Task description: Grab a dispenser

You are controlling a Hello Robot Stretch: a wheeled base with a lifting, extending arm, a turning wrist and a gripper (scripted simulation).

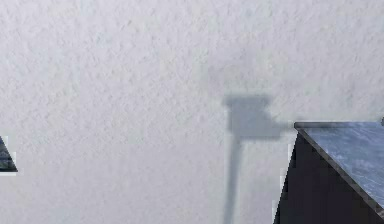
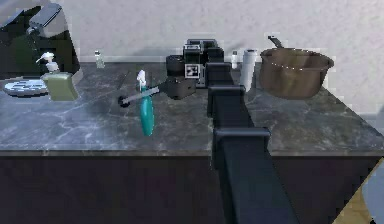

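Tool point(image 2: 135, 97) sits at teal dispenser point(image 2: 147, 112), left of pot point(image 2: 295, 72), presumably for the grab — grip and hold: cannot tell.

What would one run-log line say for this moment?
arm: extended over counter | gripper: near teal spray bottle | holding: cannot tell | nearby: pot

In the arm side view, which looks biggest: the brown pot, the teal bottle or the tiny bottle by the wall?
1. Brown pot.
2. Teal bottle, though it is nearer the camera.
3. Tiny bottle, farthest back.
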